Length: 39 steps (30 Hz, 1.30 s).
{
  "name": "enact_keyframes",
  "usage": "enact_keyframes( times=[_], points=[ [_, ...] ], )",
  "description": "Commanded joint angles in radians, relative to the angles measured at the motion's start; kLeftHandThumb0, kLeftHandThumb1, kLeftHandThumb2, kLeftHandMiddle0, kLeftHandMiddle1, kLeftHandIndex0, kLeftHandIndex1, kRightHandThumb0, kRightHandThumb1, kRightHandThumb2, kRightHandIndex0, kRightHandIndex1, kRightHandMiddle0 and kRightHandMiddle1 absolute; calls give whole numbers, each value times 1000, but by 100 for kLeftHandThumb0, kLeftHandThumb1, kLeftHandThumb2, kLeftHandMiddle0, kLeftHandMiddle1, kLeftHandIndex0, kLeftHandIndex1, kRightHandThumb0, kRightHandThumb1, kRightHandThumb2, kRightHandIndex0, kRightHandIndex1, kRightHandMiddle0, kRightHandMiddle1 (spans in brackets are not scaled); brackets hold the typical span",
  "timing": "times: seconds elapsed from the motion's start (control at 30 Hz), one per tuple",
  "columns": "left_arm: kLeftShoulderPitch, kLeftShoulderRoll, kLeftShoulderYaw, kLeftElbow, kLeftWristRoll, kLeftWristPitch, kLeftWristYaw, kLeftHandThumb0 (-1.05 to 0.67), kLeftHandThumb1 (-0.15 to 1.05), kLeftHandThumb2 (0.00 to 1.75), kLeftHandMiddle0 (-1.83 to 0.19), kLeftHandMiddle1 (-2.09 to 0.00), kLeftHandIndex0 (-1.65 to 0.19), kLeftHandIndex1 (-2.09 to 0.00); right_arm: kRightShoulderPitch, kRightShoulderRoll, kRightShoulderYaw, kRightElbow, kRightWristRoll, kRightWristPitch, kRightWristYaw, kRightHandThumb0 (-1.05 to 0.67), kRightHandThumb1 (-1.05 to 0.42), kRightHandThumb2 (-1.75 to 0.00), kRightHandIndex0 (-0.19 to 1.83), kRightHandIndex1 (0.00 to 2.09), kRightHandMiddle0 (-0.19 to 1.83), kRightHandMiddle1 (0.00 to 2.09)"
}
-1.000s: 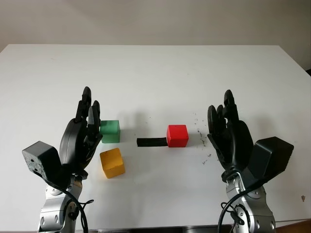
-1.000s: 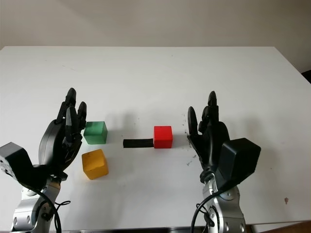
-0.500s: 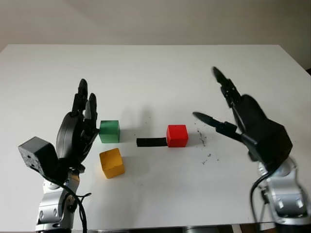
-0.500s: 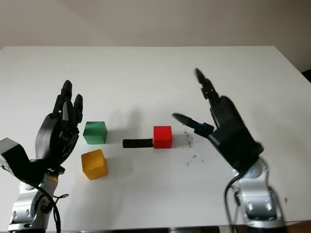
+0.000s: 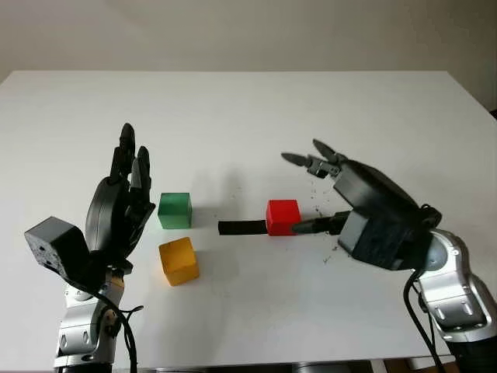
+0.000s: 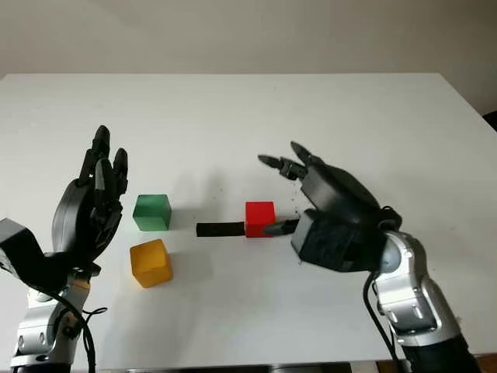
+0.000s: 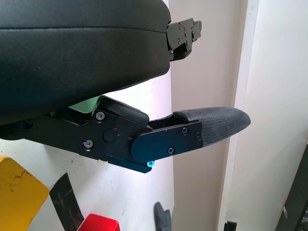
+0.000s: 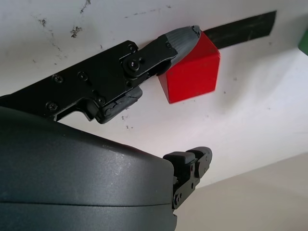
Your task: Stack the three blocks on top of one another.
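Nearest, a yellow block [image 5: 178, 260] sits on the white table [image 5: 248, 116], beside the open, raised left hand [image 5: 120, 210]. Beyond it, a green block [image 5: 175, 210]. The right hand [image 5: 311, 190], open and empty, brackets the red block [image 5: 283, 217], thumb apparently touching its near side. Judged step: the first pickup; next, close. Tape [image 5: 241, 228] touches the block; the fingers' contact is unclear.

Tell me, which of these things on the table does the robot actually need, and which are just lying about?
Needed for stacking:
red block, with the open right hand reaching around it
green block
yellow block
left hand, open, raised beside the green block

Just lying about:
black tape strip touching the red block
dark specks on the white table
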Motion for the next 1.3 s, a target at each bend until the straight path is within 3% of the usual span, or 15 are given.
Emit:
enact_keyframes(
  times=[0.0,1.03,1.17,1.27],
  points=[
    [-5,7,0,-10,5,-1,2,-75,105,64,19,-5,19,-2,-15,-4,9,15,-14,-26,-12,-72,-81,-5,1,8,38,12],
    [12,-10,-12,-14,13,-16,3,-75,105,61,18,-5,19,-5,7,47,35,121,-94,-107,-145,-48,-85,-6,11,8,64,26],
    [12,-11,-13,-15,15,-18,9,-76,105,60,17,-6,19,-5,4,51,37,133,-99,-122,-164,-48,-84,-5,18,7,53,66],
    [10,-10,-13,-13,13,-18,7,-75,105,61,17,-5,19,-5,3,52,39,137,-106,-128,-174,-47,-83,-5,21,7,51,83]
  ],
)
